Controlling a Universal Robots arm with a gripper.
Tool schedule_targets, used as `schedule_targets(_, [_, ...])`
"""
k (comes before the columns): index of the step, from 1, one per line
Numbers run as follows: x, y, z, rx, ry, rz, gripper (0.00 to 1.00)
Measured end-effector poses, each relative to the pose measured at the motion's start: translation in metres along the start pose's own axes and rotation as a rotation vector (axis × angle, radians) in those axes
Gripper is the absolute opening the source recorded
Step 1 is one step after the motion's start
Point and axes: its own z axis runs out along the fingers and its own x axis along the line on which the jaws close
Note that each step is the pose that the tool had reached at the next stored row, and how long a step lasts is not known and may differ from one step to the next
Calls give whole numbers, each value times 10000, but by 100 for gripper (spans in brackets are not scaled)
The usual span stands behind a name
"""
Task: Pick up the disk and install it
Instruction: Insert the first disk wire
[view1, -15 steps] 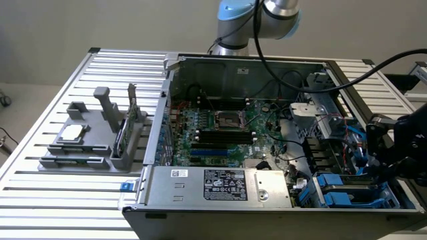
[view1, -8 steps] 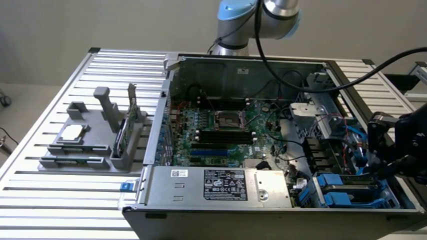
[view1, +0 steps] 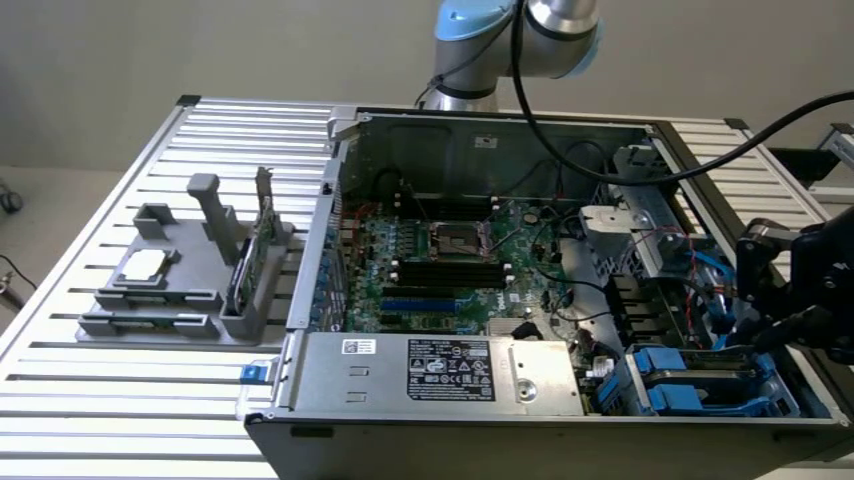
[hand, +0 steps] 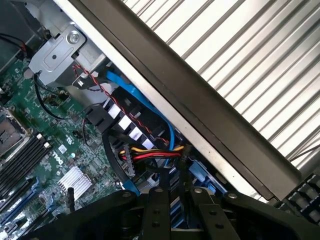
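Working at the bay (view1: 707, 372) in the front corner of the case (view1: 534, 440), on the exterior view's right. Hanging the gripper (view1: 747, 342) just above that corner, inside the case's rim, well apart from the motherboard (view1: 441, 260) in the case's middle.

Clamping narrowly on a strip of blue plastic in the wrist view, between the jaws of the gripper (hand: 172, 182). Judging that strip to be the framed edge of the disk (hand: 173, 210), held edge-on. Seeing only a sliver of it, so reading the grip as likely rather than certain. Hovering close beside the cables (hand: 150, 155) that run along the case's side wall, near but apparently not touching them.

Sharing the same corner of the case with a blue carrier (view1: 667, 395) already sitting in the bay.

Judging the pick-up as done. Judging the install as under way but unfinished: holding the disk down in its slot in the bay, not yet releasing it.

Standing outside the case, on the exterior view's left: a grey fixture (view1: 160, 300), carrying a chip (view1: 144, 265) and an upright card (view1: 260, 240).
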Motion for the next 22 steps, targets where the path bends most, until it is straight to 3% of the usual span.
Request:
schedule_targets(3, [-3, -3, 0, -66, 34, 123, 24])
schedule_targets(4, [-4, -5, 0, -83, 37, 178, 31])
schedule_targets(11, [-10, -10, 12, -252, 56, 739, 31])
schedule_targets(15, [-15, -16, 29, -338, 34, 1128, 31])
schedule_targets(19, [-24, -25, 56, -402, 19, 1458, 31])
schedule_targets(22, [-28, -31, 73, -437, 41, 1622, 31])
